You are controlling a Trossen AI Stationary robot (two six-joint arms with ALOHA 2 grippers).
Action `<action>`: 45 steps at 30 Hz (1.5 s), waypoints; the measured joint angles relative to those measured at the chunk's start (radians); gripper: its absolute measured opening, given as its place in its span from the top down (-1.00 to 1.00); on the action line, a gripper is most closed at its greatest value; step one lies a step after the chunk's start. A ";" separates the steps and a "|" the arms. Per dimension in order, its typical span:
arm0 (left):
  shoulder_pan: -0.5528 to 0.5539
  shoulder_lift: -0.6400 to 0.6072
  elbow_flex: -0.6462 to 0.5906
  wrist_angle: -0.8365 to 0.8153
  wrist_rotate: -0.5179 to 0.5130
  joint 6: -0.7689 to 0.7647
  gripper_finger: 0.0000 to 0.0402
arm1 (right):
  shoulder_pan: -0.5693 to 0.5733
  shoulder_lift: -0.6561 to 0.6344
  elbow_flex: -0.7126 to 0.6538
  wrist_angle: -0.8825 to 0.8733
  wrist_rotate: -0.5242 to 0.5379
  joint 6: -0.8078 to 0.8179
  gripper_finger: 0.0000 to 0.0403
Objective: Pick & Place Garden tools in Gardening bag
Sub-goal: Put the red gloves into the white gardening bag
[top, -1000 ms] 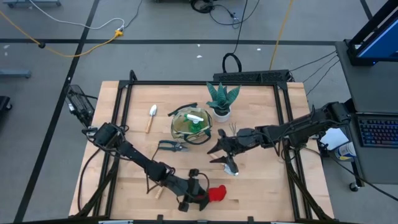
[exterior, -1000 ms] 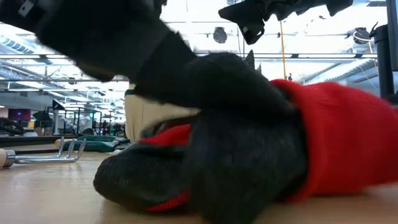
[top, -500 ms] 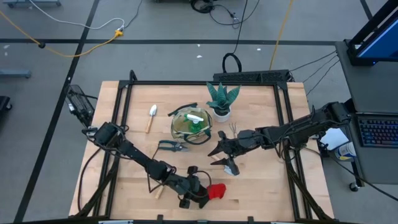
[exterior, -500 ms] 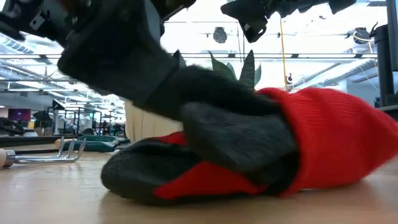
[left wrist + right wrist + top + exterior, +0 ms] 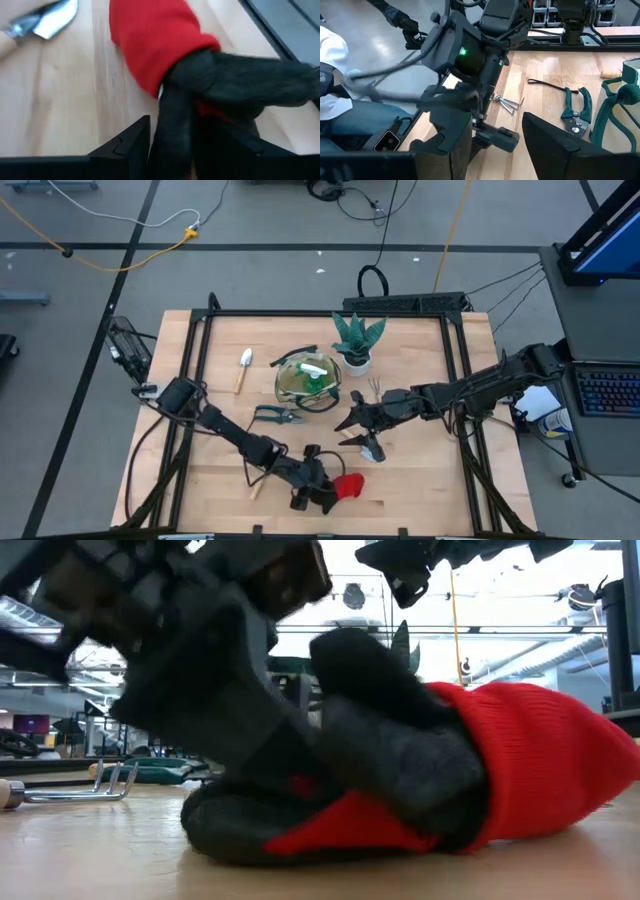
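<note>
- The glove (image 5: 347, 487) lies on the table (image 5: 420, 480), well out from the bag (image 5: 308, 383), at the near edge; its red cuff shows plainly, its black fingers are partly under my left gripper (image 5: 318, 491).
- From the left wrist, my two fingers (image 5: 127, 147) stand apart on either side of the glove's black part (image 5: 235, 85); whether they pinch it I cannot tell, as the picture smears there.
- From table height the glove (image 5: 520, 770) fills most of the frame, and my left gripper (image 5: 200, 690) hides its black end.
- The bag stands mid-table with the green spray bottle (image 5: 316, 376) inside; the rest of its inside is too small to read.
- Shears (image 5: 273, 416) lie just beside the bag, towards the glove.
- A trowel (image 5: 243, 367) lies on the bag's other side, apart from it.
- A fork (image 5: 75, 790) lies to the left of the glove, cut off at the frame's edge.
- My right gripper (image 5: 366, 432) hovers near the bag, fingers (image 5: 455, 145) wide apart, nothing between them.
- The plant (image 5: 356, 340) stands just beside the bag.
- A person's sleeve (image 5: 332, 55) shows beyond the table edge.
</note>
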 joint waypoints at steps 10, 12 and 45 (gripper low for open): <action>0.005 0.015 0.001 0.001 0.024 -0.054 0.91 | 0.000 0.000 0.000 -0.004 0.001 0.000 0.17; 0.007 0.006 0.000 0.001 0.032 -0.082 0.92 | 0.000 0.000 0.000 -0.003 0.001 0.000 0.17; 0.309 -0.867 -0.002 -0.931 0.053 -0.622 0.96 | 0.000 0.000 0.000 -0.003 0.004 0.003 0.17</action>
